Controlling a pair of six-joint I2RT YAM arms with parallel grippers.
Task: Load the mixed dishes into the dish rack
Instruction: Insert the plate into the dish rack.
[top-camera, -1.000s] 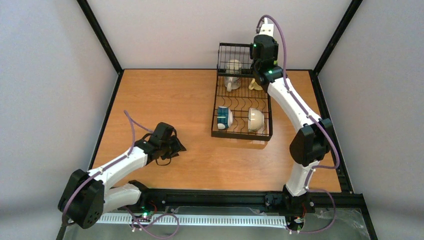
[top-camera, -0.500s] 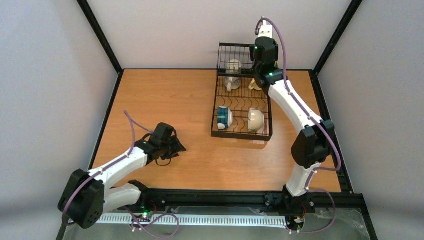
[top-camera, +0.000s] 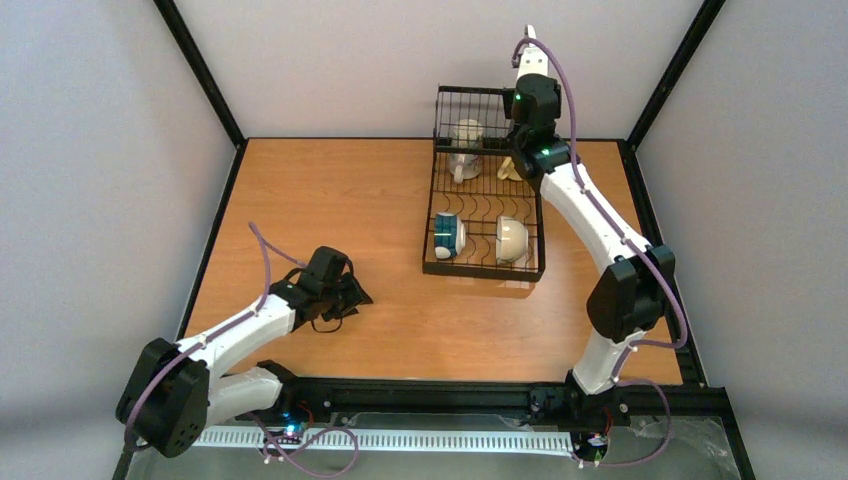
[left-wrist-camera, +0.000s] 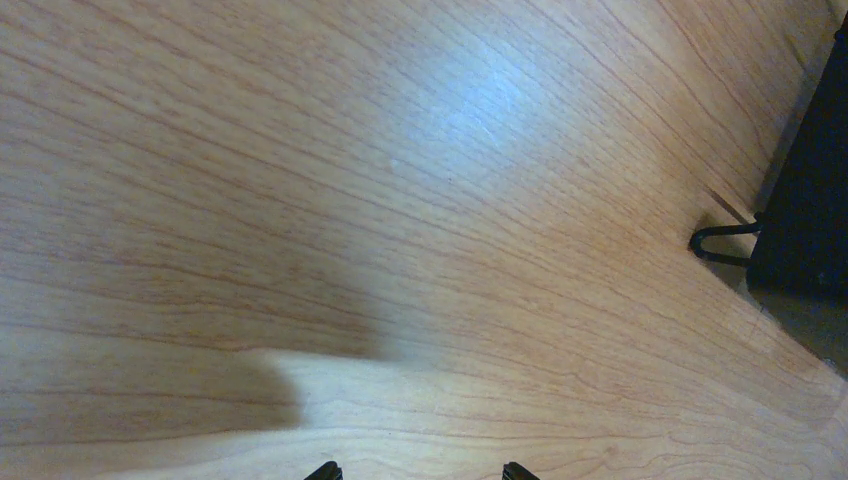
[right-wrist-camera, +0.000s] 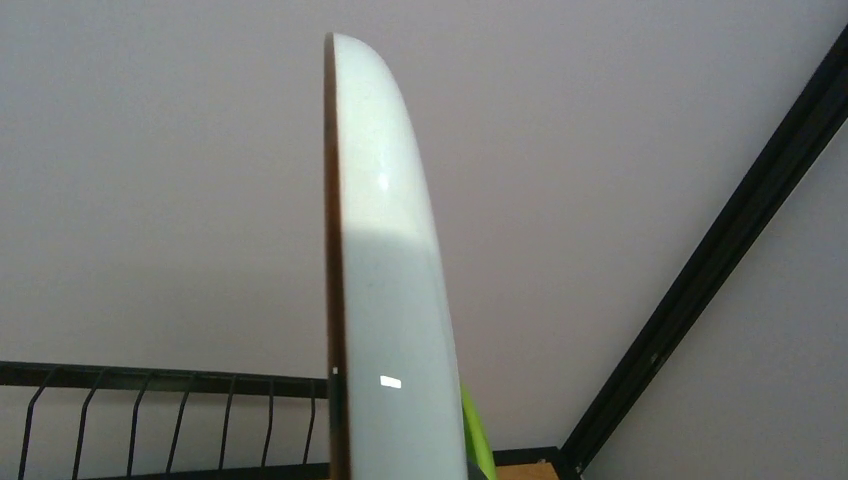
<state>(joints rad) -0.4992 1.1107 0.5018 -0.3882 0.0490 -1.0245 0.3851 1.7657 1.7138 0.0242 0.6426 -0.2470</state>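
**Right gripper holds the plate on edge over the far end of the rack**

We see the right gripper (top-camera: 528, 88) closed narrowly on the brown plate with a glossy white underside (right-wrist-camera: 390, 330). The plate stands upright and edge-on, higher than the top rail of the raised basket tier at the far end of the black wire dish rack (top-camera: 485, 268). On the rack's flat base, a teal-banded cup (top-camera: 449, 235) and a cream-white bowl (top-camera: 512, 238) lie side by side at the near end. A cream mug (top-camera: 464, 165) sits further back, with a white mug (top-camera: 467, 130) in the raised tier. Our left gripper (top-camera: 355, 303) hovers low over the wooden tabletop (top-camera: 330, 200), well apart from the rack, with its jaws spread wide and nothing between them.
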